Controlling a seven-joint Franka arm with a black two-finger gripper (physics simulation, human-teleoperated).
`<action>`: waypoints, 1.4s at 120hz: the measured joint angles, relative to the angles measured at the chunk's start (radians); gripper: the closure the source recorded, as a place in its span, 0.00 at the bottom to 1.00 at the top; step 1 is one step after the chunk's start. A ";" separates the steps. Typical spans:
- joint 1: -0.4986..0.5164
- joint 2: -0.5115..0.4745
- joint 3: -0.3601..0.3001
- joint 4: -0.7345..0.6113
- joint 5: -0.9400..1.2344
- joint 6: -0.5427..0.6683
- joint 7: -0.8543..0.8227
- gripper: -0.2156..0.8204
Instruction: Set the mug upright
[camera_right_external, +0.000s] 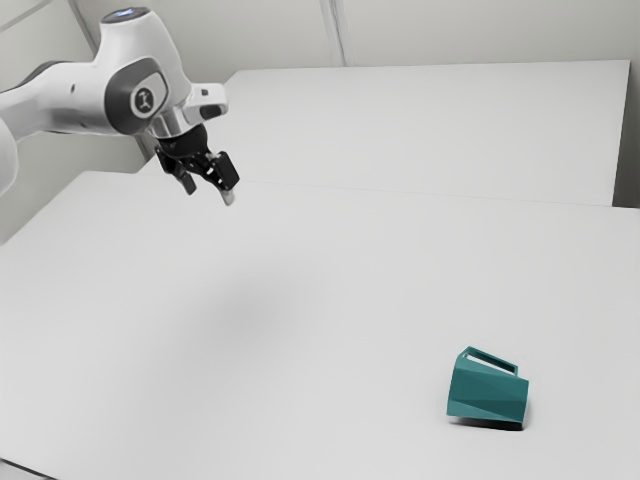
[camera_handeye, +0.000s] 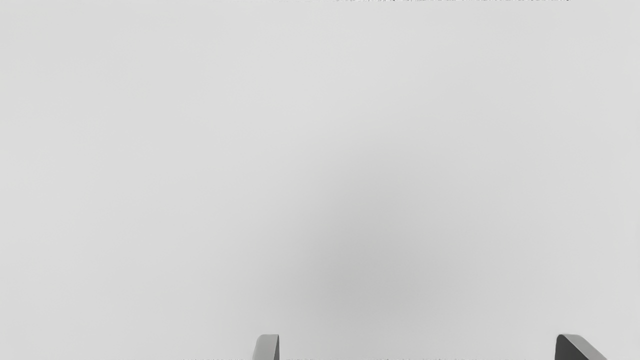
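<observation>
A teal mug (camera_right_external: 487, 390) lies on its side on the white table, low in the exterior view and toward that view's right, its handle facing up and away from the camera. My gripper (camera_right_external: 210, 190) hangs high above the table at the exterior view's upper left, far from the mug. In the wrist view the gripper (camera_handeye: 417, 345) is open, its two fingertips wide apart with nothing between them.
The white table (camera_right_external: 330, 290) spreads beneath the arm, and a soft shadow falls on it below my hand. Another white surface (camera_right_external: 430, 130) stands behind it, with pale walls around.
</observation>
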 joint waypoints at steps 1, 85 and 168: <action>-0.003 -0.005 0.000 -0.004 0.000 0.001 0.000 0.21; -0.331 -0.099 -0.001 -0.330 -0.470 0.388 -0.134 0.21; -0.573 0.025 0.002 -0.469 -0.948 0.697 -0.207 0.21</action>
